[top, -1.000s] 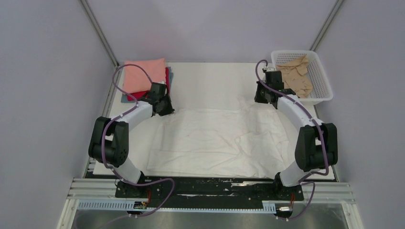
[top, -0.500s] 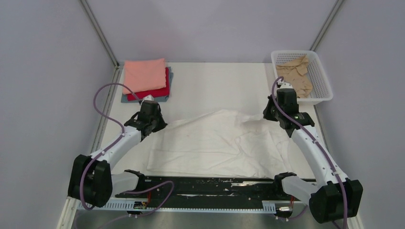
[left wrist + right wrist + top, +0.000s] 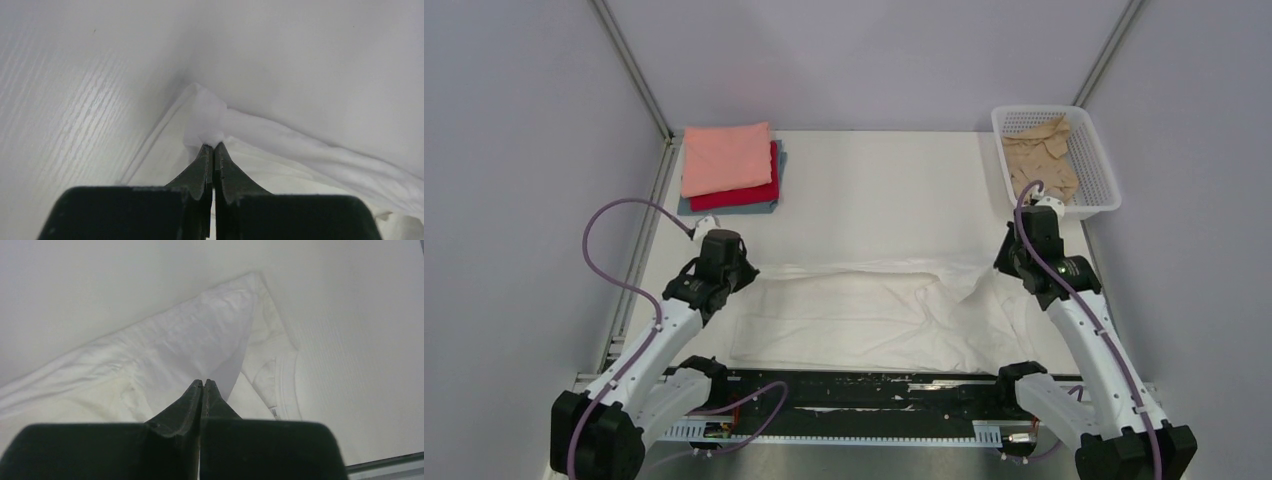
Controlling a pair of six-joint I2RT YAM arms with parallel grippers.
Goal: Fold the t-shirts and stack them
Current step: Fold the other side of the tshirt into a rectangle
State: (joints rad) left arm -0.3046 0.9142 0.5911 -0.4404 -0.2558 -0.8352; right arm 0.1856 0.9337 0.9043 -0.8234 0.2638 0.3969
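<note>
— What has shifted in the last second?

— Both my arms have drawn back toward the bottom of the frame, and the far edge of the white t-shirt (image 3: 874, 315) came with them. The shirt now lies doubled over itself, a wide low band along the near edge of the tabletop (image 3: 874, 200).

— And your tools?

— My left tool (image 3: 213, 145) is clenched on a pinch of the shirt's edge, at the left of the frame. My right tool (image 3: 204, 381) is clenched as well, a fold of the same cloth running up to its tips, with the collar (image 3: 286, 385) just beside it.

— The other shirts?

— Upper left, a folded stack: the salmon-pink shirt (image 3: 726, 158) on top, the red shirt (image 3: 769, 178) under it, the grey-blue shirt (image 3: 724, 209) at the bottom. Upper right, the tan-beige shirt (image 3: 1042, 165) lies crumpled in the white basket (image 3: 1106, 175).
</note>
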